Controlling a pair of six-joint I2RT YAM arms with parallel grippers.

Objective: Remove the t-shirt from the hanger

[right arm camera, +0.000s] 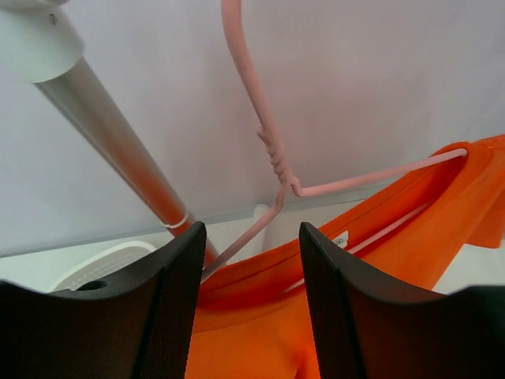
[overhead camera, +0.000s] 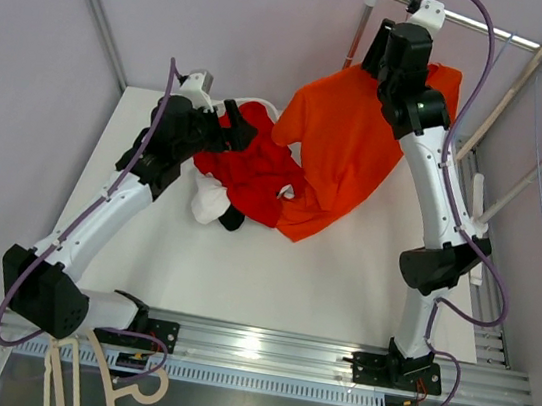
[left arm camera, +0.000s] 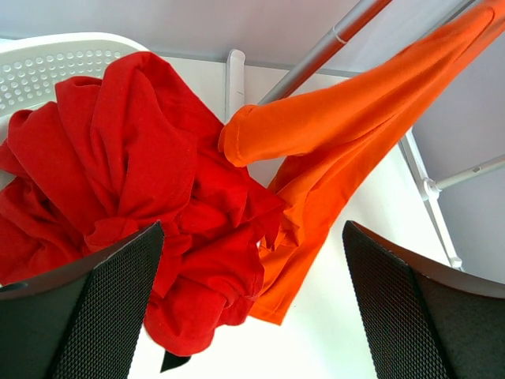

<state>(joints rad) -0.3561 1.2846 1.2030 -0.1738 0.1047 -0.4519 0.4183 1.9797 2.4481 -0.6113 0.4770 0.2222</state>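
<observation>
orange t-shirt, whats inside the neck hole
A pink wire hanger runs through the neck of the orange t-shirt, with its hook and twisted stem showing above. Fabric hides how far its arms reach inside.

Orange t-shirt point(overhead camera: 343, 158), pale pink hanger point(right arm camera: 278, 162), red clothes heap point(overhead camera: 255, 171), white table point(overhead camera: 340, 284), silver pole point(right arm camera: 110, 134), white perforated basket point(left arm camera: 47, 67).

Left arm point(overhead camera: 108, 211), right arm point(overhead camera: 434, 180): white links, black joints, purple cables point(overhead camera: 490, 54); fingers point(left arm camera: 102, 308) black, mesh-textured.
</observation>
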